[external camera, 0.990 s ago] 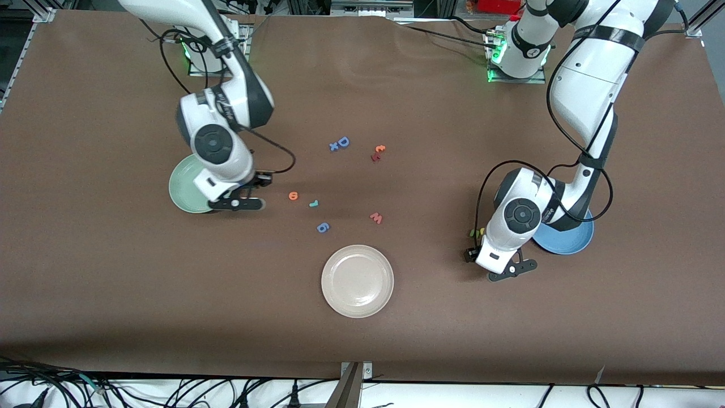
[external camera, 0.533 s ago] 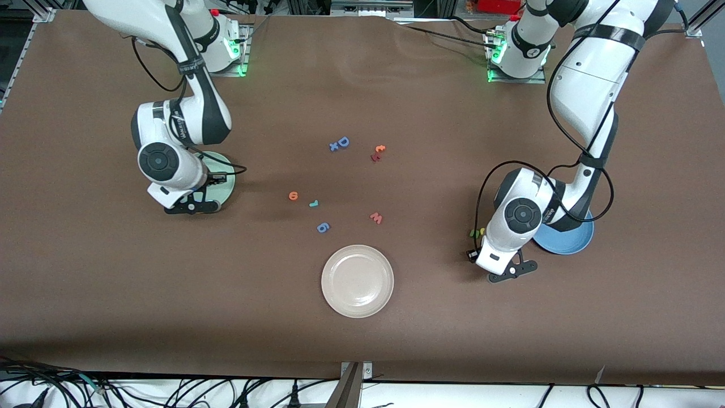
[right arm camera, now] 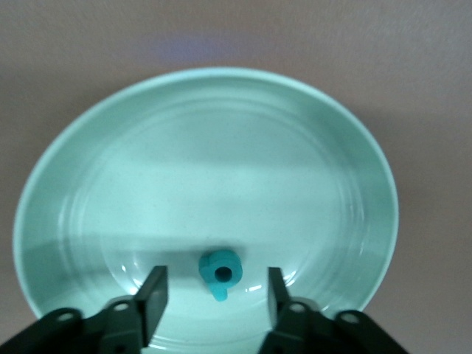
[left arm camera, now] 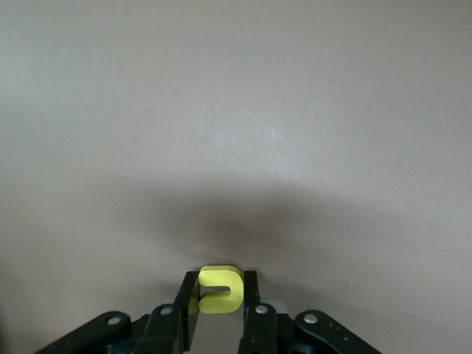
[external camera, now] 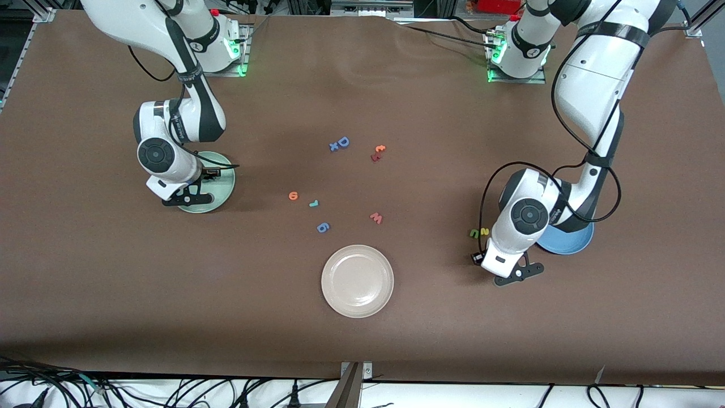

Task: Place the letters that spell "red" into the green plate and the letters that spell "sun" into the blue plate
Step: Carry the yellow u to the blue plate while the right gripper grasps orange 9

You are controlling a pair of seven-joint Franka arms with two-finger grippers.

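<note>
Over the green plate (right arm camera: 346,147), right gripper (right arm camera: 214,291) hangs spread, teal d (right arm camera: 220,272) in the dish. Left gripper (left arm camera: 219,313), at the blue plate's (external camera: 572,241) nine o'clock, pinches the yellow u (left arm camera: 219,289) — featherlight squishy foam, best nipped across flat faces.

I see green plate (right arm camera: 354,169): glossy, smooth glaze | teal "d" (right arm camera: 220,271): matt foam | yellow "u" (left arm camera: 220,289): matt foam | table (external camera: 510,340): matt brown cloth-like cover
</note>
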